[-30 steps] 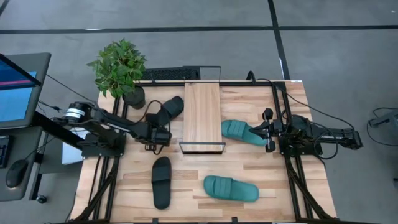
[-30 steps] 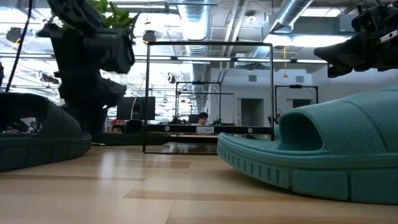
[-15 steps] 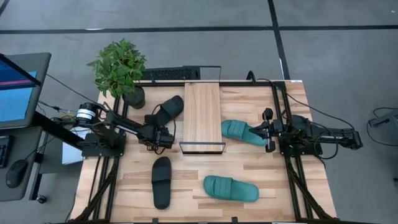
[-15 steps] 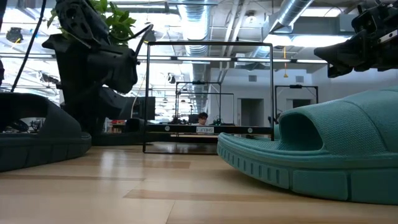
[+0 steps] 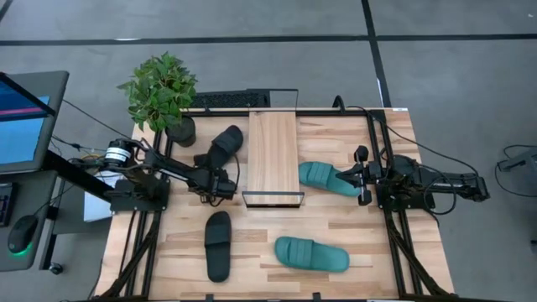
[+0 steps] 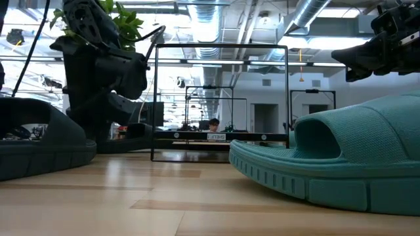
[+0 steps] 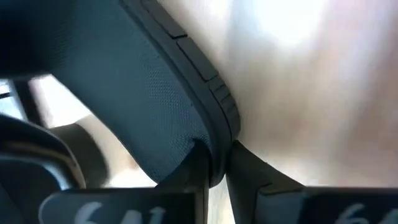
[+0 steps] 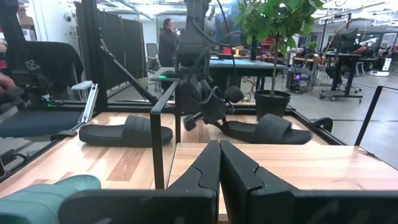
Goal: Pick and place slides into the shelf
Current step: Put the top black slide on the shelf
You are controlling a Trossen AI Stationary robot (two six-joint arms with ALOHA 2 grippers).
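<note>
The likeliest failure from here is the black ribbed-strap slide sandal [image 5: 225, 146] slipping or swinging out of the left pincer [image 5: 220, 184], because the left wrist view shows the two fingers [image 7: 198, 167] pinched together on only the thin sole edge of this black slide [image 7: 155, 106], a narrow bite on a long, floppy thing. If the arm lifts or turns quickly, I judge the free end could droop and catch the thin black wire frame [image 5: 273, 200] at the near end of the narrow light-wood plank shelf [image 5: 273, 151], or the sandal could twist and drop back onto the light wooden worktop [image 5: 352, 226]. In the high view the gripped sandal sits left of centre, just beside the shelf's left long edge, running from the left pincer up and to the right; the pincer holds its lower end, so nearly all of its length stretches away from the grip. The second black slide sandal [image 5: 218, 244] lies lower in the frame, below the left pincer and apart from it. The right pincer [image 5: 362, 178] waits at the right of the shelf with its fingers together and empty, well above the heel end of the teal green slide sandal [image 5: 326, 178] there; the other teal green sandal [image 5: 311, 254] lies near the bottom centre. The shelf's plank carries no sandal yet.
</note>
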